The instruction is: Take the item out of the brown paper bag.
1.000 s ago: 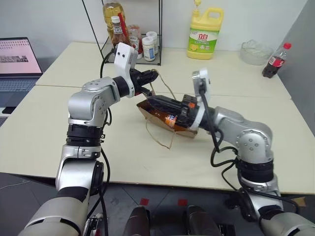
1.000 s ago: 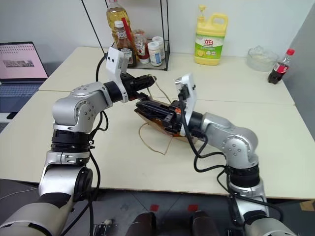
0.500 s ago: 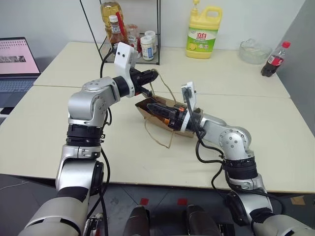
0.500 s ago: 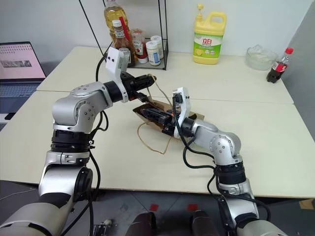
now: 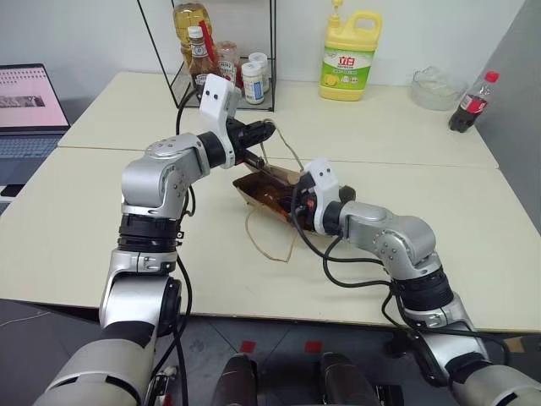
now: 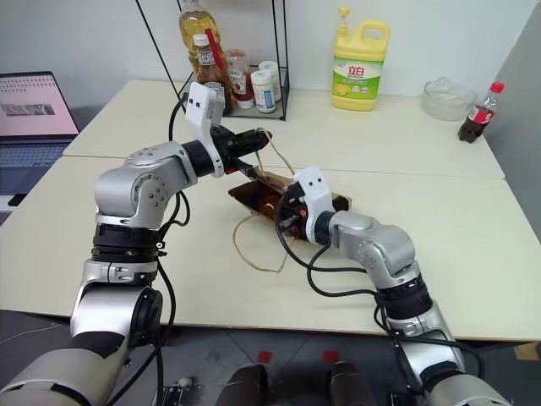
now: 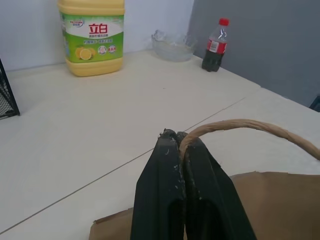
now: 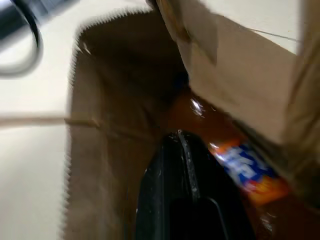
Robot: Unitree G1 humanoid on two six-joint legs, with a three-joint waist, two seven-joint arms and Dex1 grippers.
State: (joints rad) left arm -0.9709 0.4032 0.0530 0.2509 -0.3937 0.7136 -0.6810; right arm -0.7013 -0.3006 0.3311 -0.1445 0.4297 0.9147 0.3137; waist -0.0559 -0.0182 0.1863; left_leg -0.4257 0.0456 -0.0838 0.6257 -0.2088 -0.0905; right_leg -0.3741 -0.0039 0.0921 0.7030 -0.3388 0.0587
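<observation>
Lying on its side on the bench (image 5: 101, 211), the brown paper bag (image 6: 331, 203) has its open mouth turned up and toward the robot. Pinched together on one tan loop handle (image 7: 250, 125) of the bag, the left claw (image 7: 175, 136) holds that handle up above the bag's mouth; its two black fingers (image 7: 160, 165) are pressed flat against each other with the paper cord caught at their tips. A second loop handle (image 5: 269, 241) trails loose on the bench just beside the bag's mouth, on the robot's side of it.

The right claw (image 8: 181, 135) is inside the bag's mouth, its fingers closed tight with nothing between them. The orange drink bottle (image 8: 250, 175) lies within the bag, just beside that claw and a little deeper in; its blue-and-orange label shows there, and whether the claw touches it cannot be told.

Well behind the bag stand a yellow detergent jug (image 5: 351, 52), a black wire rack (image 5: 224, 59) holding sauce bottles and jars, a clear glass bowl (image 5: 438, 89) and a dark cola bottle (image 5: 472, 103) with a red cap. A laptop (image 5: 30, 106) sits far off to the bag's left.
</observation>
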